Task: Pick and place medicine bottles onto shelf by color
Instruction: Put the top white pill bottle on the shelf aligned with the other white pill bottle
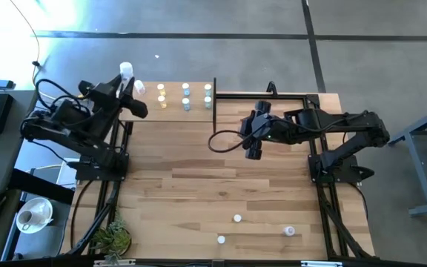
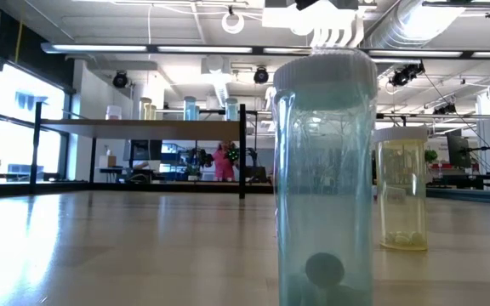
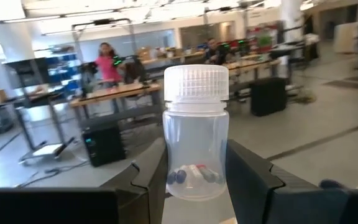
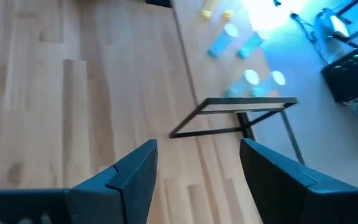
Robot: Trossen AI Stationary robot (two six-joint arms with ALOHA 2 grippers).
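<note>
My left fingers [image 3: 197, 180] are clamped on a clear, white-capped medicine bottle [image 3: 196, 134], holding it upright with a few small pills visible at its bottom; seen from above, that left gripper [image 1: 130, 89] hangs over the far left corner of the table [image 1: 199, 185], just beside the shelf [image 1: 173, 111]. The shelf, a light-wood board with thin black posts, already carries a cluster of bottles on shelf [image 1: 184, 96], yellowish ones toward the left and pale blue ones toward the right, standing in short rows. My right fingers [image 4: 197, 180] are spread wide and grasp nothing, pointing down at bare planks; that right gripper [image 1: 255, 148] hovers toward the back of the table, just right of the shelf, with the black frame [image 4: 235, 115] of the shelf's end in its wrist view. Three loose bottles [image 1: 238, 219] wait near the front edge of the table, one of them lying on its side. At table height, a light-blue bottle [image 2: 325, 178] stands close to the camera with a yellow bottle [image 2: 402, 187] just behind it to the right. People [image 3: 107, 62] work at benches in the room beyond.
</note>
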